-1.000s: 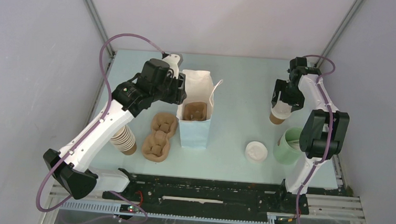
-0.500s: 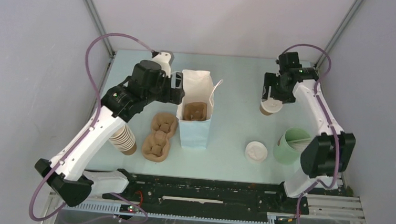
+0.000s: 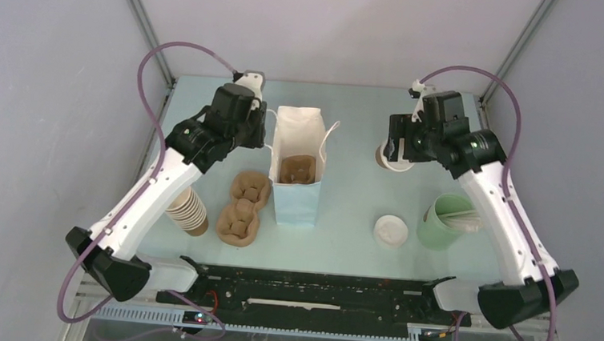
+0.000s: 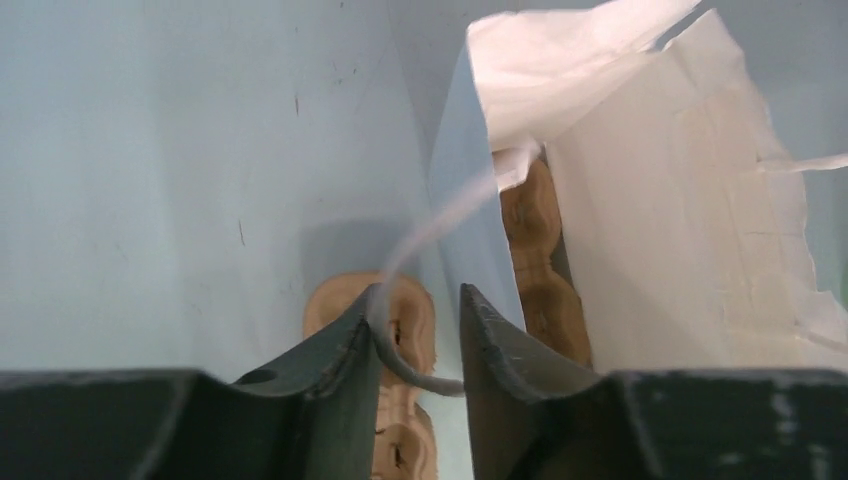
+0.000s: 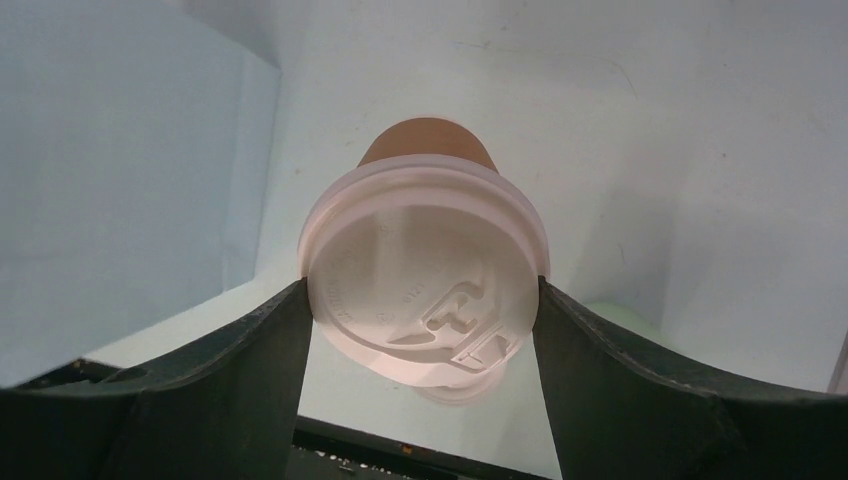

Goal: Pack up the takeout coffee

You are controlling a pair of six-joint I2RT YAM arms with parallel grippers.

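One small brown kraft paper cup with a white lid is clamped by the right gripper and has travelled left toward the pale blue paper bag. The left gripper has its fingers slightly apart around the bag's string handle. Lowering the cup in seems next.

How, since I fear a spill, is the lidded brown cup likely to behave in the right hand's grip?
Probably squashy: the right hand pinches the cup at its white lid, which could flex or pop off. Its tapered paper wall may slip downward if the grip loosens. Contents are hidden, so weight is unclear.
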